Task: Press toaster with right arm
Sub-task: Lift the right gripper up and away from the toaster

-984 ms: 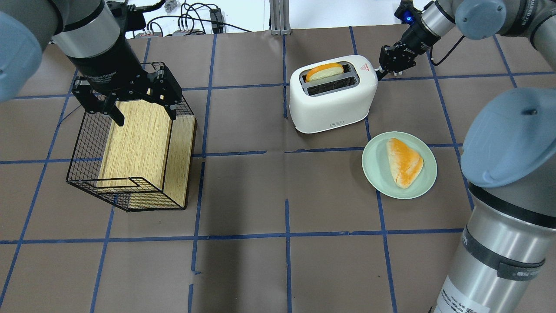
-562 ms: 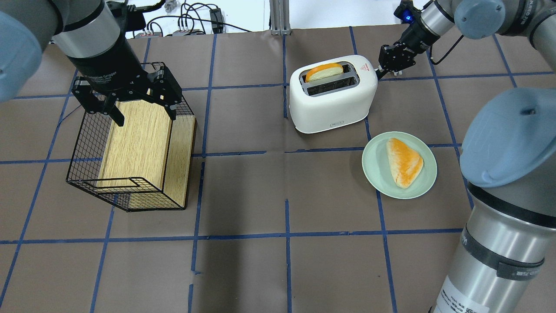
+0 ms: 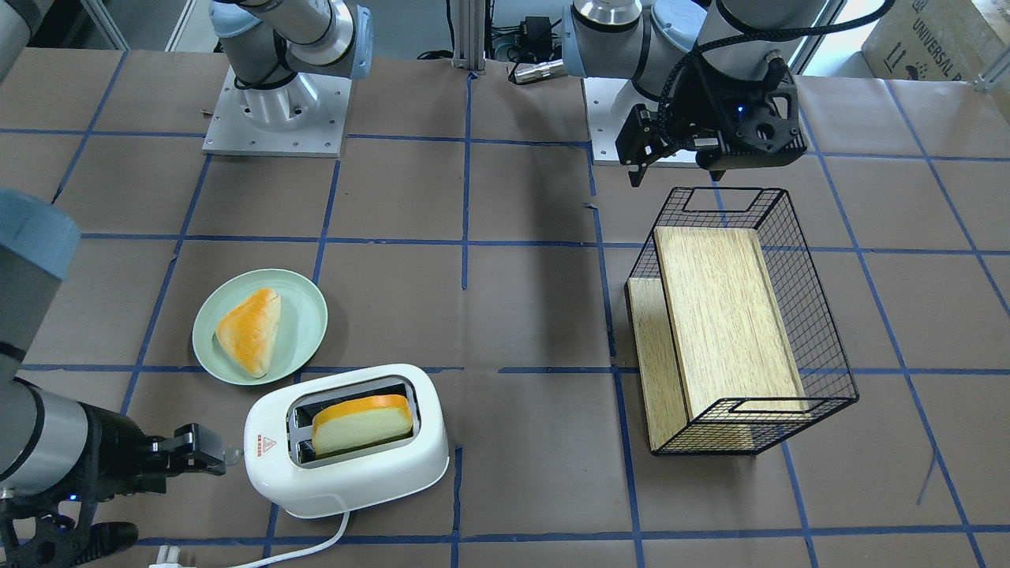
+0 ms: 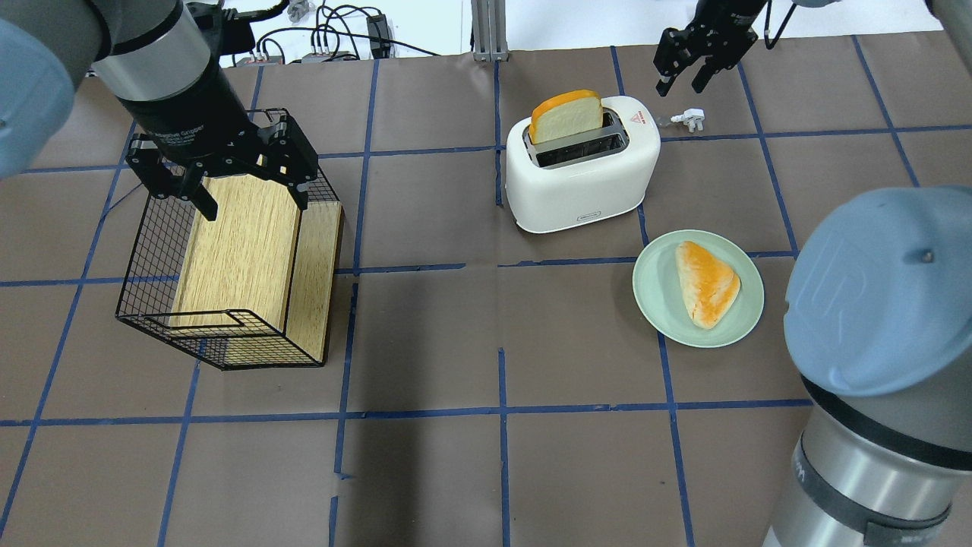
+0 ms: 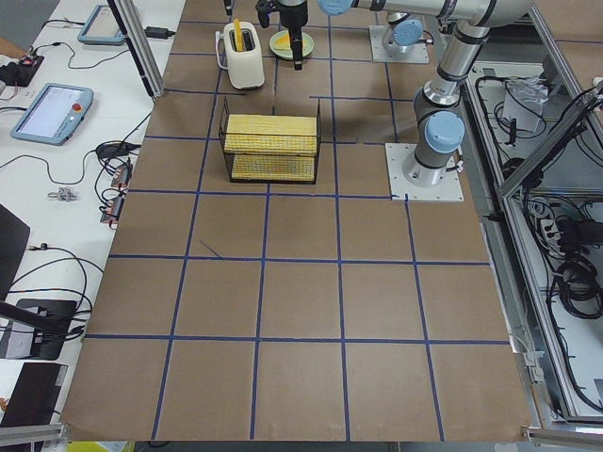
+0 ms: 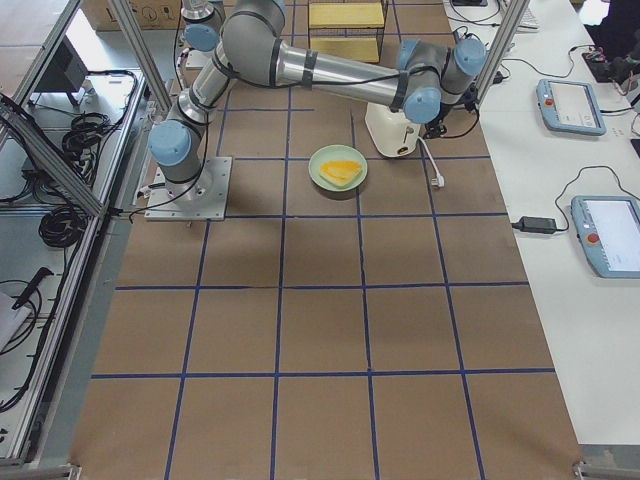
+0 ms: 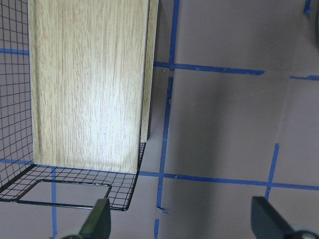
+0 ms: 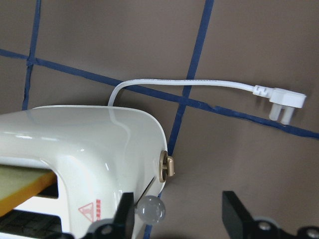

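Note:
The white toaster (image 4: 581, 178) stands at the back middle of the table, with a slice of bread (image 4: 566, 115) standing high out of its rear slot. It also shows in the front view (image 3: 347, 481). My right gripper (image 4: 682, 80) is open and empty, raised beyond the toaster's right end and apart from it in the overhead view. In the right wrist view the toaster's end (image 8: 75, 149) fills the left, and its clear knob (image 8: 152, 209) sits low between my open fingers, near the left one. My left gripper (image 4: 254, 201) is open and empty over the wire basket (image 4: 152, 304).
A green plate (image 4: 653, 296) with a triangular bun (image 4: 706, 281) lies just in front of the toaster's right end. The toaster's white plug (image 4: 687, 118) lies on the table under my right gripper. The basket holds a wooden board (image 4: 235, 251).
My right gripper has lifted up and back from the toaster's right end. The bread slice, low in the slot before, now stands high. The left arm has not moved.

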